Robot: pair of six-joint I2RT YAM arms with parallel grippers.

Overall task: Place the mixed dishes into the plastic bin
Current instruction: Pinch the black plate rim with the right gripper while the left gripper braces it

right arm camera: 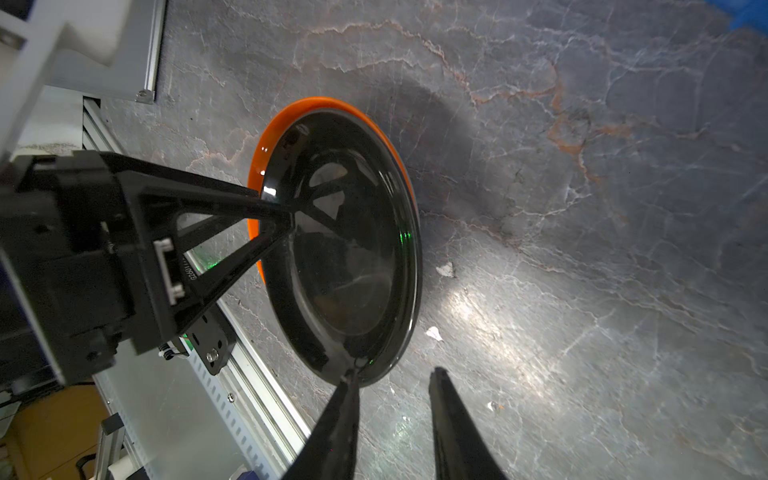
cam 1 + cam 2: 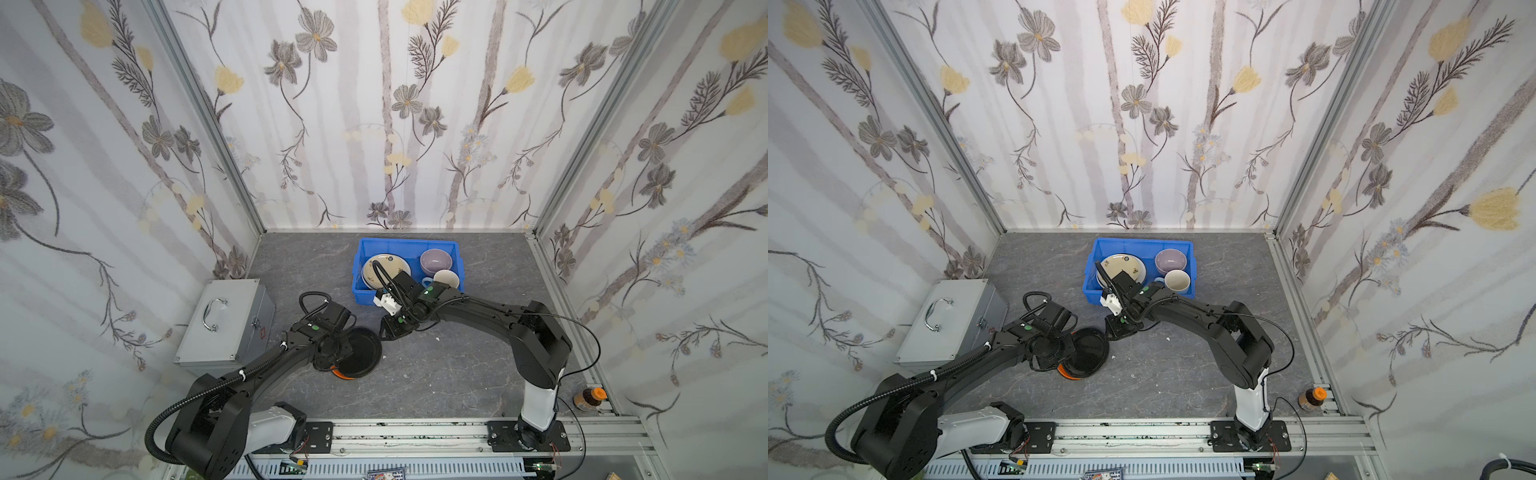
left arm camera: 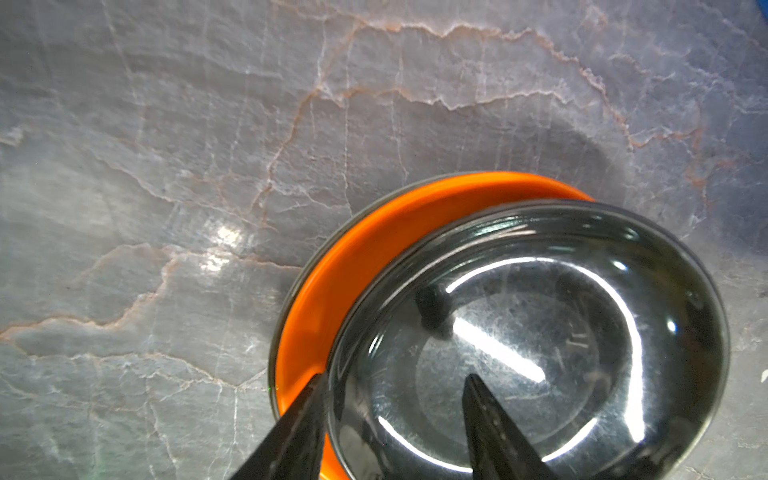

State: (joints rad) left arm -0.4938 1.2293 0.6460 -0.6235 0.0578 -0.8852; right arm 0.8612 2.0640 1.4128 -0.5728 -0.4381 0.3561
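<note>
A black plate (image 2: pixel 363 351) (image 3: pixel 540 332) (image 1: pixel 345 249) lies tilted and shifted over an orange plate (image 2: pixel 341 374) (image 3: pixel 374 249) (image 1: pixel 255 166) on the grey table. My left gripper (image 3: pixel 395 376) (image 2: pixel 338 353) is open across the black plate's rim, one finger outside it and one in the well. My right gripper (image 1: pixel 392 370) (image 2: pixel 386 334) is open beside the plate's far edge, one fingertip touching that edge. The blue plastic bin (image 2: pixel 360 286) (image 2: pixel 1095 286) at the back holds a cream flowered plate (image 2: pixel 384 266), a lilac bowl (image 2: pixel 435 260) and a pale mug (image 2: pixel 446 279).
A silver metal case (image 2: pixel 226 320) with a handle stands to the left of the plates. A brown bottle (image 2: pixel 588 398) with an orange cap sits at the front right corner. Small white scraps (image 1: pixel 445 270) lie on the table. An aluminium rail (image 2: pixel 415 432) runs along the front.
</note>
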